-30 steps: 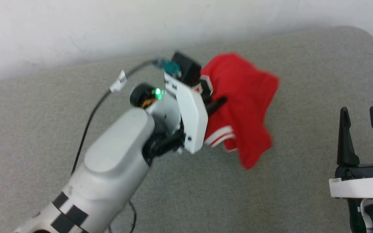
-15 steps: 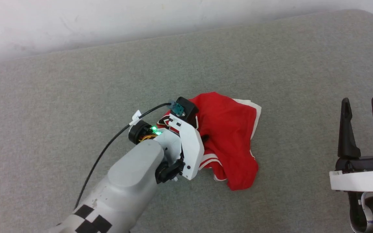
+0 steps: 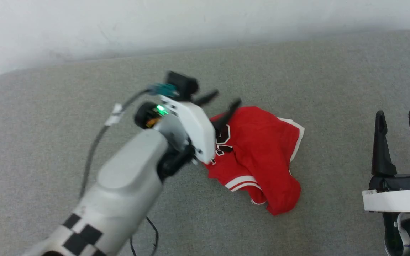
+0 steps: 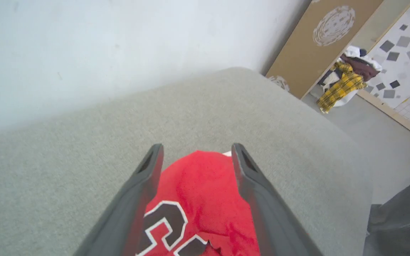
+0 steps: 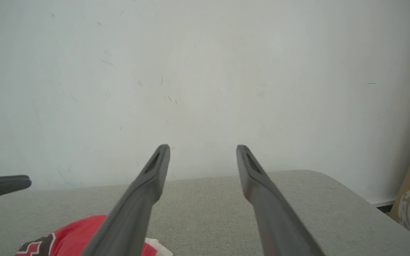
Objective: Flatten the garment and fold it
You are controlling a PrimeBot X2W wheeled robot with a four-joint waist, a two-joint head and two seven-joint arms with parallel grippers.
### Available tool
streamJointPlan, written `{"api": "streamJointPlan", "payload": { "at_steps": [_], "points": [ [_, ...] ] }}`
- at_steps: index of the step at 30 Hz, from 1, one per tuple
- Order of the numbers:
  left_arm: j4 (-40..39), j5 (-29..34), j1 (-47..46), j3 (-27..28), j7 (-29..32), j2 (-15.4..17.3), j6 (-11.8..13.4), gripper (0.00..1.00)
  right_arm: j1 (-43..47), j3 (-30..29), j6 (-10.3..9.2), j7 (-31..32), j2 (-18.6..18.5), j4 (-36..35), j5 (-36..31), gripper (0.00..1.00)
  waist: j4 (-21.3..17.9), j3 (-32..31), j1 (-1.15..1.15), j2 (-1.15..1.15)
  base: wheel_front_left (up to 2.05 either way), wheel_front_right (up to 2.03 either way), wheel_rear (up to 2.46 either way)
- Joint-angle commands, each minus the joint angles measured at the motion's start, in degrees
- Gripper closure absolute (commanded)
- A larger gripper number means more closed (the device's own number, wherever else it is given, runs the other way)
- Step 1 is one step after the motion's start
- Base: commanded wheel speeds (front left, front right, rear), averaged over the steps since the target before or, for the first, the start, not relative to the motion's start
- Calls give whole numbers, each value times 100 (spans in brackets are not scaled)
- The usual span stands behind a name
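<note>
The garment [image 3: 262, 153] is a red jersey lying crumpled on the grey padded surface [image 3: 48, 117], with white striped trim and black white-outlined numbers showing near its left side. My left gripper [image 3: 224, 100] hovers at the heap's upper left edge, open, with nothing between its fingers. In the left wrist view the red cloth [image 4: 199, 192] lies below my spread left gripper [image 4: 196, 149]. My right gripper [image 3: 396, 117] stands open at the lower right, well apart from the cloth. From the right wrist view, my right gripper [image 5: 202, 149] points at the wall, with a corner of the garment [image 5: 73, 236] at lower left.
A white wall [image 3: 190, 25] runs along the far edge of the padded surface. In the left wrist view the surface's rounded end drops to a floor with a brown board [image 4: 315, 42] and a pile of clothes [image 4: 347, 80]. A black cable [image 3: 94, 145] trails from my left wrist.
My left gripper has opened and let go of the garment, then risen off it. The garment now lies in a heap on the surface. The head camera has shifted.
</note>
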Motion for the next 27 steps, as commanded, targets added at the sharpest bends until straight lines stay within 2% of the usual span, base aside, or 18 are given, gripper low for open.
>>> {"api": "streamJointPlan", "payload": {
  "at_steps": [1,5,9,13,17,21,27],
  "points": [
    [-271,-19,76,192,-281,228,63,0,82,-1,-5,-27,16,12,30,0,85,-128,0,0,0,0,0],
    [-1148,38,581,623,-947,772,471,0,180,-26,-5,-27,16,31,54,0,106,-220,0,0,0,0,0],
    [-2044,221,1369,1006,-1670,1228,1077,0,326,-85,-5,-27,16,56,80,0,142,-286,0,0,0,0,0],
    [-2883,507,2284,1329,-2096,1472,1695,0,464,-116,-5,-27,16,79,95,0,192,-303,0,0,0,0,0],
    [-3672,981,3198,1779,-2192,1555,2147,0,546,-95,-5,-27,16,90,126,0,212,-293,0,0,0,0,0],
    [-4337,1516,3904,2187,-2197,1388,2228,0,608,-45,-5,-27,16,109,164,0,235,-278,0,0,0,0,0],
    [-4826,2332,5159,2752,-2199,675,1909,0,702,52,-5,-27,16,269,268,0,265,-282,0,0,0,0,0]
  ]
}}
